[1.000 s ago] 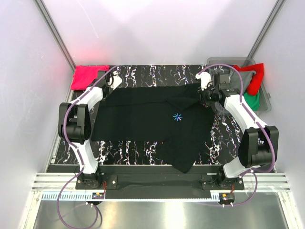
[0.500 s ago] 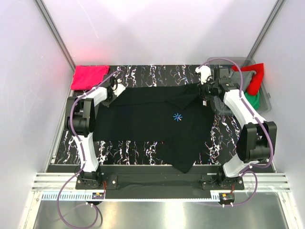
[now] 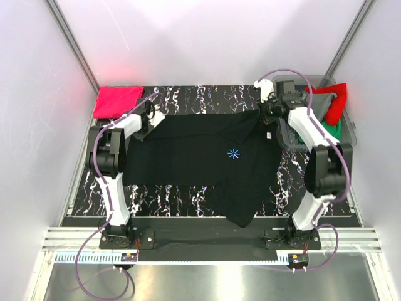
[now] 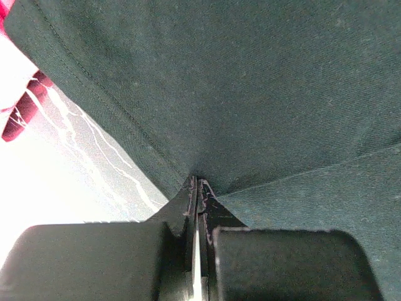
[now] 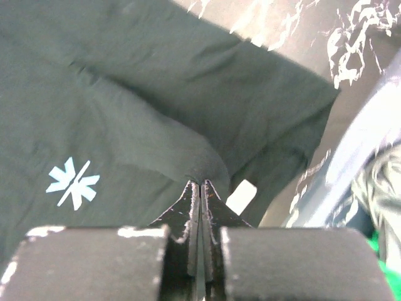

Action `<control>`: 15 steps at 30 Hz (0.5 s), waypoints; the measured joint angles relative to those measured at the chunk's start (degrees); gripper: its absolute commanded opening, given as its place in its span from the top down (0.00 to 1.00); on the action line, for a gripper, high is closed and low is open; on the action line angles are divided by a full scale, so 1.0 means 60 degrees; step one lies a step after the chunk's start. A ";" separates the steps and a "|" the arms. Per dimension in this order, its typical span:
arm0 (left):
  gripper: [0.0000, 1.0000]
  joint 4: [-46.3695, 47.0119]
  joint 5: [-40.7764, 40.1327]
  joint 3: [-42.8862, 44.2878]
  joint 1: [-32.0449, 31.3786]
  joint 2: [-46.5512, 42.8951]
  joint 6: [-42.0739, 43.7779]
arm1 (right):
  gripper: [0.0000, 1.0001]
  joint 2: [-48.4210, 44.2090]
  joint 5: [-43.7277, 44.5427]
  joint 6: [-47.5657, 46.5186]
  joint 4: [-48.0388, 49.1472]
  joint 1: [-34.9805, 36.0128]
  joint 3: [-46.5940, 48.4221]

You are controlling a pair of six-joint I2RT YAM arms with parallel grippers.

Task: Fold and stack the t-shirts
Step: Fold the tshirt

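A large black t-shirt (image 3: pixel 200 160) with a light-blue asterisk mark (image 3: pixel 234 153) lies spread on the marbled table. My left gripper (image 3: pixel 145 130) is shut on its far left edge; the left wrist view shows the black cloth (image 4: pixel 250 94) pinched between the jaws. My right gripper (image 3: pixel 265 119) is shut on a fold near its far right corner, with the cloth (image 5: pixel 156 125) and the mark (image 5: pixel 72 182) in the right wrist view. A pink-red t-shirt (image 3: pixel 116 100) lies folded at the far left. Red (image 3: pixel 333 103) and green (image 3: pixel 332 132) tees sit in a bin.
A grey plastic bin (image 3: pixel 348 135) stands at the far right, close behind my right arm. White walls with metal corner posts enclose the table. The black-and-white marbled table (image 3: pixel 169 194) shows around the shirt.
Both grippers stayed near the far edge, and the shirt's top edge stayed in place. The left arm swung in, uncovering a little more of the pink-red shirt.
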 measured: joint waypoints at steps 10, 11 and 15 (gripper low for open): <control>1.00 -0.0047 -0.0051 0.0062 -0.0011 0.0047 0.0000 | 0.58 0.1865 0.0831 -0.0499 0.0375 0.0007 0.1475; 1.00 -0.0051 -0.0051 0.0062 -0.0011 0.0047 0.0000 | 0.59 0.1719 0.0579 -0.0739 0.0393 0.0011 0.1392; 1.00 -0.0047 -0.0055 0.0062 -0.0011 0.0047 -0.0018 | 0.62 0.0663 -0.0481 -0.1832 0.0076 0.0229 0.0444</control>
